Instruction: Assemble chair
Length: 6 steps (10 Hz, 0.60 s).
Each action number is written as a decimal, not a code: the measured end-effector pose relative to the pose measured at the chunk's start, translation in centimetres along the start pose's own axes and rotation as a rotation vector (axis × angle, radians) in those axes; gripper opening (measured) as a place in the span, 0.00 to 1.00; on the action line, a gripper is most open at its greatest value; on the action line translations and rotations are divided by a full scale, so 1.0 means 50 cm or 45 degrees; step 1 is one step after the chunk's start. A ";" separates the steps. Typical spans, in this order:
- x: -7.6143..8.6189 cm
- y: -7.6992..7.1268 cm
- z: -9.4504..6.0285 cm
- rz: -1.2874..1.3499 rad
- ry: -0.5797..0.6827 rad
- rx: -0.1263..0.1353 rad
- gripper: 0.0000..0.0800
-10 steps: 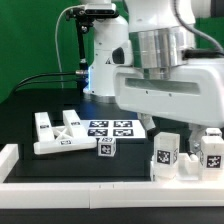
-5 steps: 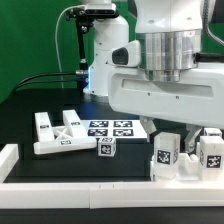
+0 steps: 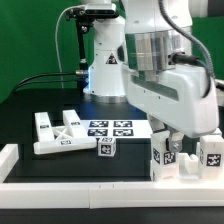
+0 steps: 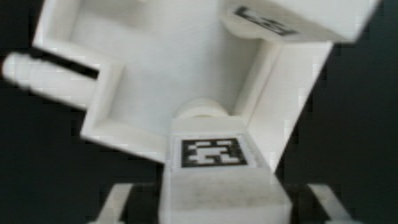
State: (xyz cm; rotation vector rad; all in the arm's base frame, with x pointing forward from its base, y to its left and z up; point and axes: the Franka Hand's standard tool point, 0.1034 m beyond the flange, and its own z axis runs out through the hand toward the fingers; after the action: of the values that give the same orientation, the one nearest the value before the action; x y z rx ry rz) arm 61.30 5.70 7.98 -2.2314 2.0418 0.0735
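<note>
Item: white blocky tagged plastic chair piece (image 3: 165, 152), standing approx. 4 o'clock on table (image 3: 30, 100). Two-finger gripper (image 4: 217, 200) is clamping its sides, prob. turning it in place to screw it into white part beneath.

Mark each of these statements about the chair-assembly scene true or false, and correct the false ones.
1. The small cube lies apart from the notched panel. True.
2. The marker board shows two tags. False: four tags show on it.
3. The gripper is above the notched panel. False: it is down at the tagged white piece on the exterior view's right.
4. In the wrist view, the tagged white piece stands between the fingers. True.
</note>
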 end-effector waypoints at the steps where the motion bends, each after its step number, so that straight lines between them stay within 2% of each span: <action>1: -0.003 0.000 0.002 0.193 -0.004 0.018 0.35; 3: -0.004 -0.001 0.004 0.354 -0.001 0.029 0.36; 5: -0.004 0.000 0.004 0.282 0.000 0.028 0.36; 6: -0.006 0.004 0.007 0.127 0.016 0.016 0.36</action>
State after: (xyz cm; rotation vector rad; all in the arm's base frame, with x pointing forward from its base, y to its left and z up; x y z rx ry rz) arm 61.10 6.04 7.65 -2.1272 2.1529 0.0551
